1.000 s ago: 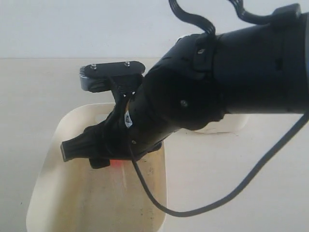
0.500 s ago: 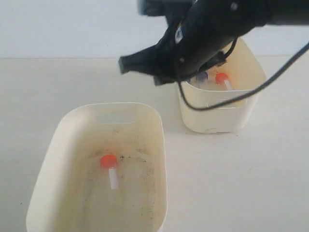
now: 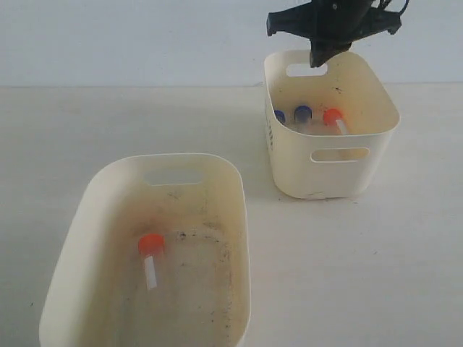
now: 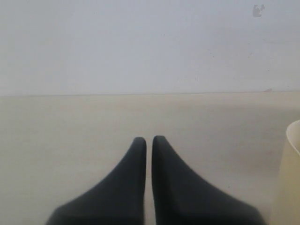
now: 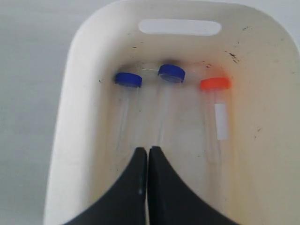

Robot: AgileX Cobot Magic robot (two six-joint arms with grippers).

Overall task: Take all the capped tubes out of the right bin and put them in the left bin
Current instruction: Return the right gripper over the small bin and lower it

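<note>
Exterior view: right bin (image 3: 318, 177) holds three tubes (image 3: 332, 116), left bin (image 3: 85, 238) one.

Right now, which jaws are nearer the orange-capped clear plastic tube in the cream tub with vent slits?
Right. The right jaws hang shut above the vent-slit tub, the orange-capped tube close ahead; the left jaws are outside the exterior view, over bare table.

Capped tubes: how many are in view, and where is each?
4. One orange-capped tube lies in the left bin. In the right bin, side by side: the first blue-capped tube, the second blue-capped tube, and another orange-capped tube. None looks hidden.
</note>
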